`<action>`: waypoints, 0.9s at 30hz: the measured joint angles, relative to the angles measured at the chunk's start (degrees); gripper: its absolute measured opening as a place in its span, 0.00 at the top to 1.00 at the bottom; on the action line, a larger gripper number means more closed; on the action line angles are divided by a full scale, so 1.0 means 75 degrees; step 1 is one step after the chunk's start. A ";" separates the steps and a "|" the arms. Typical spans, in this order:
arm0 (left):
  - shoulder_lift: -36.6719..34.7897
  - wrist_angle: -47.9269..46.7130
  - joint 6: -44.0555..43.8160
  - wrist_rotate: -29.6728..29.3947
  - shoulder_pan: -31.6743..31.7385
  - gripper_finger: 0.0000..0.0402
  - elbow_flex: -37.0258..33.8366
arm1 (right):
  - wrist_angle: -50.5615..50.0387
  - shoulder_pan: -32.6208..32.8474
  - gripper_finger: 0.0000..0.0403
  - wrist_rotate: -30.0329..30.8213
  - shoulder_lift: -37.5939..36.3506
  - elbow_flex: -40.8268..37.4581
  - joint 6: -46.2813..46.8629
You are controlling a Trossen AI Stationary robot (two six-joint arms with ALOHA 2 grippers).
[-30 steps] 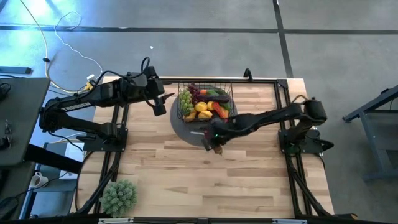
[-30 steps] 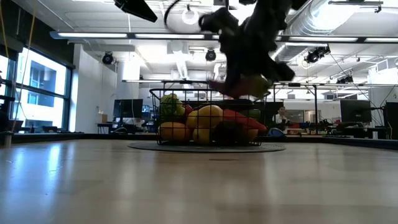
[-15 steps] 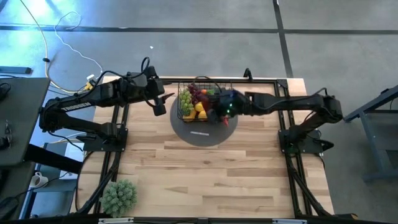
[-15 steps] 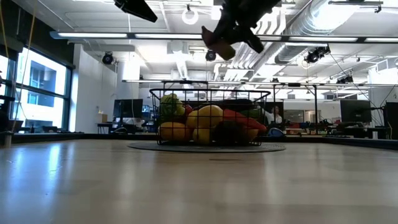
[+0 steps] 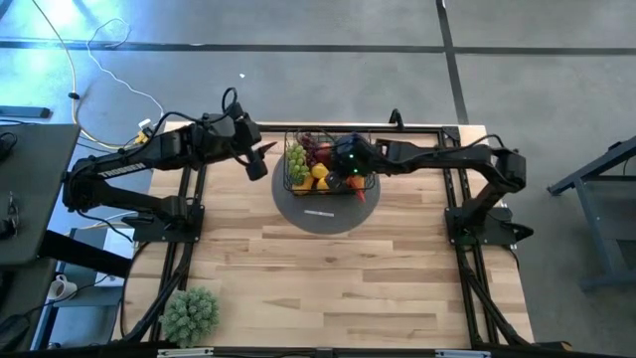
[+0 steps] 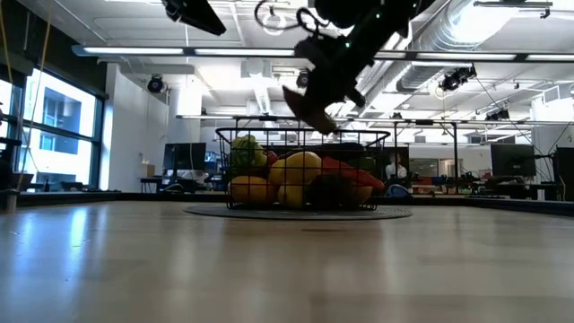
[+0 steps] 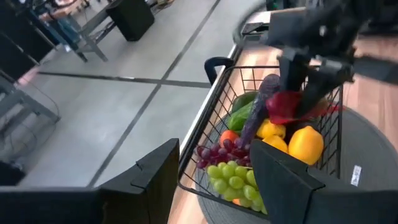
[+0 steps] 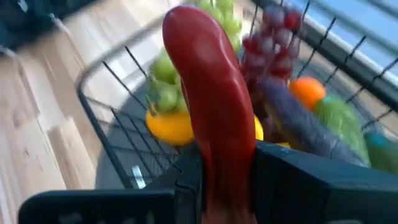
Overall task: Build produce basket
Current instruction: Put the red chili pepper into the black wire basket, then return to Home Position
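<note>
The black wire basket [image 5: 296, 179] stands on a flat grey disc [image 5: 323, 211] at the table's far middle. It holds green grapes [image 7: 233, 182], purple grapes [image 7: 219, 152], yellow fruits [image 7: 306, 143], an orange one [image 7: 228, 137], an eggplant [image 7: 258, 109] and green pieces [image 7: 244, 107]. My right gripper [image 5: 350, 161] hovers above the basket [image 6: 305, 175], shut on a red chili [image 8: 208, 87]. My left gripper [image 7: 214, 180] is open, raised beyond the basket's left side. My right gripper pinches the red chili near one end [image 8: 221, 163] between its two fingers. It comes from the table's right, slanting down. The chili sticks out ahead of the fingers along their line. It is lifted clear and slants down [image 6: 305, 112] just above the basket's rim.
A green bushy ball [image 5: 189, 314] lies at the table's near left corner. A small white label [image 5: 318, 211] sits on the grey disc in front of the basket. Bare wood [image 5: 338, 288] stretches across the near half of the table.
My right gripper, shut on the chili, has risen from the table by the disc's near edge. It has swung toward the far edge over the basket, then dropped a little toward the rim. The chili has gone with it, lifted clear.
</note>
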 joint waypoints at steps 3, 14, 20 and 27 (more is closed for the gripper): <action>0.0000 -0.0029 -0.0325 0.0156 0.0079 0.53 0.0000 | -0.0108 -0.0138 0.84 -0.0318 0.0259 -0.0003 0.0120; -0.0003 -0.0440 -0.1079 0.0335 0.0143 0.53 -0.0070 | -0.0377 -0.0658 0.72 -0.0588 0.0506 -0.0003 0.0560; 0.0000 -0.0610 -0.1377 0.0360 -0.0016 0.53 -0.0070 | -0.0401 -0.0847 0.62 -0.0592 0.0506 -0.0003 0.0425; 0.0000 -0.0608 -0.1408 0.0380 -0.0203 0.53 -0.0070 | -0.0703 -0.0915 0.47 -0.0655 0.0506 0.0389 0.0463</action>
